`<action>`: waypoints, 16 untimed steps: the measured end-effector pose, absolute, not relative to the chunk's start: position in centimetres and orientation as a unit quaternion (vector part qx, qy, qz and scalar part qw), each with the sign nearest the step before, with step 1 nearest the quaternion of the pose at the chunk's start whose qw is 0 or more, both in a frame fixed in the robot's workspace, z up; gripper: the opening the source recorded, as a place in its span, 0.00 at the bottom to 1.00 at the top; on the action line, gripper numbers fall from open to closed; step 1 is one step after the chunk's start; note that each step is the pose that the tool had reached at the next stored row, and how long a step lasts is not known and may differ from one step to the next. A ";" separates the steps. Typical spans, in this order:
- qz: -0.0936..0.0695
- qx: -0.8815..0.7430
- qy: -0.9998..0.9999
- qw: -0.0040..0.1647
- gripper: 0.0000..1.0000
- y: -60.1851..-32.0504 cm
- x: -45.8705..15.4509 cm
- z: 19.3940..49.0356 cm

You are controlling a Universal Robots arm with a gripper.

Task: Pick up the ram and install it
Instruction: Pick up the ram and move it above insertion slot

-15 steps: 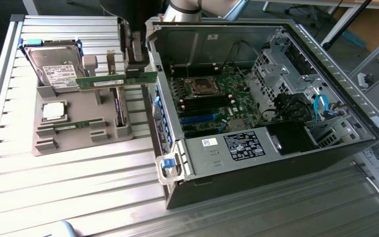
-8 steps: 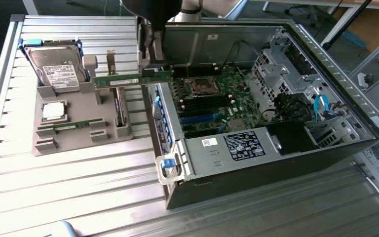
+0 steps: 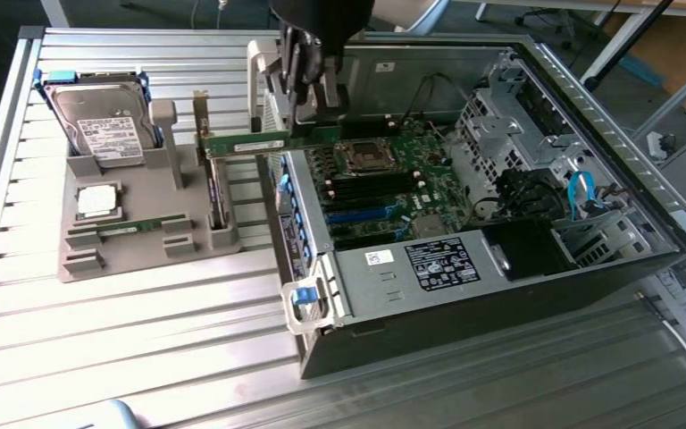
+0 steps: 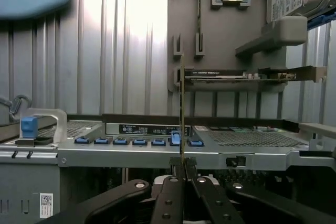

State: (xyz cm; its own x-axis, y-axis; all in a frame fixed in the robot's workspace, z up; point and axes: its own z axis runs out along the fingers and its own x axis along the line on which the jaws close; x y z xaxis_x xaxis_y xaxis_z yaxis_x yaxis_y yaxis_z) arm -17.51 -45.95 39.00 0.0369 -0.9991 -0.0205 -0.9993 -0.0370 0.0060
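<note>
My gripper is shut on the ram, a slim green stick held level in the air. It hangs over the left wall of the open computer case, between the grey parts holder and the motherboard. In the wrist view the ram shows edge-on as a thin line rising from my gripper. A second stick like it lies in the holder's slots. The motherboard's long black memory slots sit just beyond the held stick.
The holder also carries a hard drive, a square silver processor and an upright expansion card. Inside the case are drive cages, blue cables and a black fan shroud. A blue latch sticks out at the case's corner.
</note>
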 end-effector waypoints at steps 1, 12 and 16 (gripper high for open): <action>0.009 -0.720 0.694 0.005 0.12 -45.9 -17.2 39.0; 0.010 -0.721 0.692 0.005 0.12 -46.0 -12.8 39.0; 0.010 -0.722 0.692 0.005 0.12 -46.0 -10.9 39.0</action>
State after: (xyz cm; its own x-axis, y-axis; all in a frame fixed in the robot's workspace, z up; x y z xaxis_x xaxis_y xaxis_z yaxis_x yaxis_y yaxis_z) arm -10.87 -45.95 39.00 0.0425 -0.9989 -0.0206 -0.9991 -0.0427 0.0071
